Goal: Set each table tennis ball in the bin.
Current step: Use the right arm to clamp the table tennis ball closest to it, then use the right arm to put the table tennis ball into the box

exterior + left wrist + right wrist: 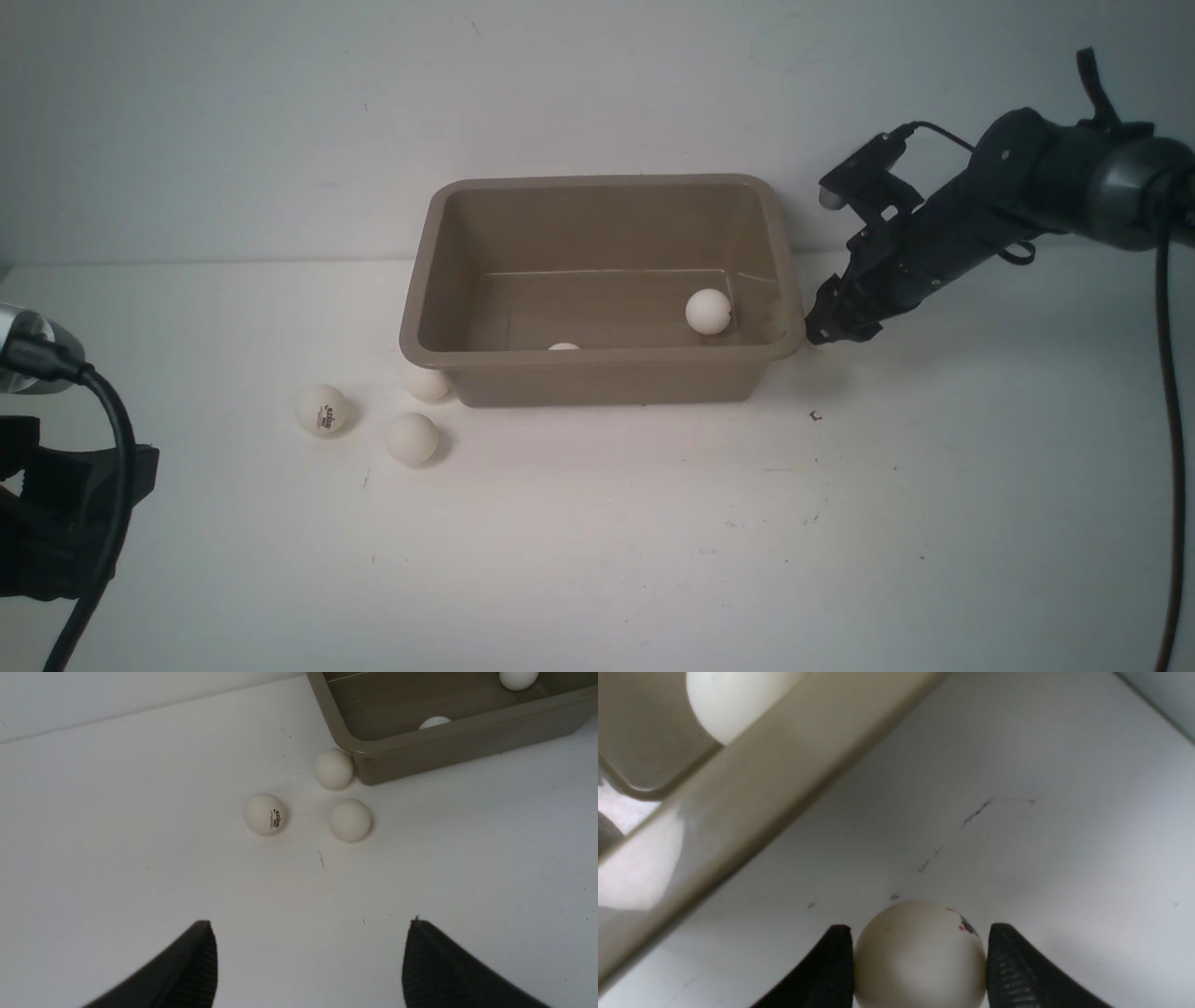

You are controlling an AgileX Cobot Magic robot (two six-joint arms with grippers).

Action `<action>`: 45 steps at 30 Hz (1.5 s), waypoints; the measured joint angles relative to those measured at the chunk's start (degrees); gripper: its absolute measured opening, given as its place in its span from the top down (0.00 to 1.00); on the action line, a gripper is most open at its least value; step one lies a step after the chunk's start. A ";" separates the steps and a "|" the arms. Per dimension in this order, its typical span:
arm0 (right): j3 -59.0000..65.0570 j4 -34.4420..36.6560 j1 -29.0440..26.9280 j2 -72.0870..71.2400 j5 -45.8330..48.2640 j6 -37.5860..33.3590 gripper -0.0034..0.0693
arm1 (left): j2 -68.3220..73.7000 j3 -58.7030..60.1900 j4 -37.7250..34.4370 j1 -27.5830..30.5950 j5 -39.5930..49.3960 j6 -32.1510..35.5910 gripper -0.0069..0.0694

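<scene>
Front view: the bin (607, 385) sits at centre frame on the white table (653, 560). Inside it, the inner ball (708, 311) lies toward the right end, and only the top of the low ball (564, 346) shows above the near rim. Three more lie on the table at the bin's lower left. The corner ball (427, 383) is against the bin's near-left corner, the plain ball (412, 438) just below it in the frame, and the marked ball (322, 409), with dark print, left of both. The right gripper (826, 327) comes in from the upper right and points down, just beside the bin's right rim. What it holds cannot be told from here. The left gripper (112, 481) is at the lower left edge, well apart from everything.

Left wrist view: the left gripper's two fingers (196, 966) stand wide apart over bare table with nothing between them. Beyond them lie the marked ball (265, 814), the plain ball (350, 819) and the corner ball (333, 768), the last touching the bin (420, 746). The low ball (435, 722) and the inner ball (517, 678) are in the bin.

Right wrist view: the right gripper's fingers (831, 970) are clamped on the held ball (920, 956), one pad on each side. This ball has a dark and red mark and is outside the bin, near its wall (752, 812). The inner ball (728, 700) shows past the rim.
</scene>
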 joint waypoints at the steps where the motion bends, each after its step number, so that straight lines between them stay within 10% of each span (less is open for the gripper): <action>1: -0.63 -0.06 -0.13 -0.34 0.15 0.22 0.49 | 0.00 0.00 0.00 0.00 0.00 0.00 0.28; 10: -9.16 1.09 -1.39 -8.95 5.95 2.39 0.49 | 0.00 0.00 0.00 0.00 0.12 0.00 0.28; 20: -11.46 23.67 1.61 -6.20 10.41 -8.15 0.49 | 0.00 0.00 0.00 0.00 0.17 0.00 0.28; 36: -11.46 24.06 6.69 0.09 4.70 -12.19 0.49 | 0.00 0.00 0.00 0.00 0.22 0.12 0.28; 45: -11.46 25.66 6.69 -0.20 1.04 -12.34 0.25 | 0.00 0.00 -1.13 0.00 0.16 0.12 0.28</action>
